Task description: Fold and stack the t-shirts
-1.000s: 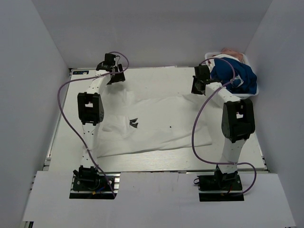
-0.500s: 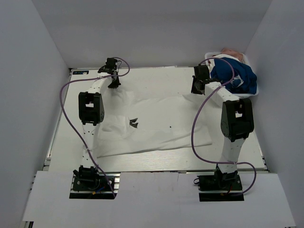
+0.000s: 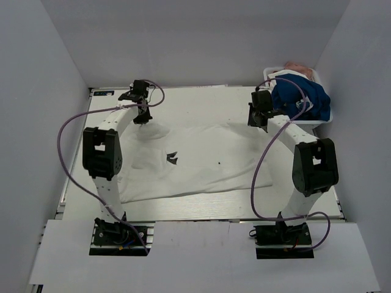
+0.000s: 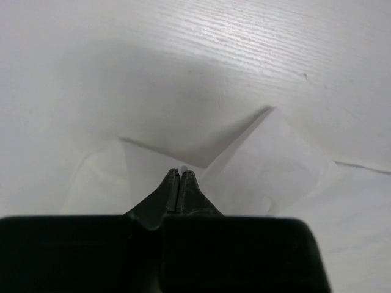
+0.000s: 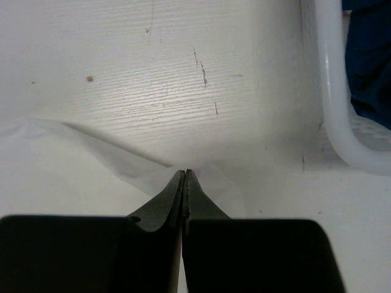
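Observation:
A white t-shirt (image 3: pixel 201 168) with a small black chest print (image 3: pixel 172 157) lies spread across the table. My left gripper (image 3: pixel 142 117) is shut on its far left corner; in the left wrist view a sliver of white cloth (image 4: pixel 269 165) shows between the closed tips of the left gripper (image 4: pixel 181 173). At the far right corner, my right gripper (image 3: pixel 256 122) is shut on the shirt's edge, and the cloth (image 5: pixel 91 152) rises in a fold to the right gripper (image 5: pixel 185 173). A royal blue t-shirt (image 3: pixel 302 97) sits bundled in a white basket (image 3: pixel 327 121) at the back right.
The basket's white rim (image 5: pixel 333 110) with the blue cloth (image 5: pixel 366 55) lies close to the right of my right gripper. Something pink (image 3: pixel 299 66) shows in the back of the basket. White walls enclose the table (image 3: pixel 201 101) on three sides. Purple cables loop from both arms.
The left gripper shut on the shirt's far left corner. Both arms' elbows swung outward, and the shirt's far edge now runs straighter between the grippers.

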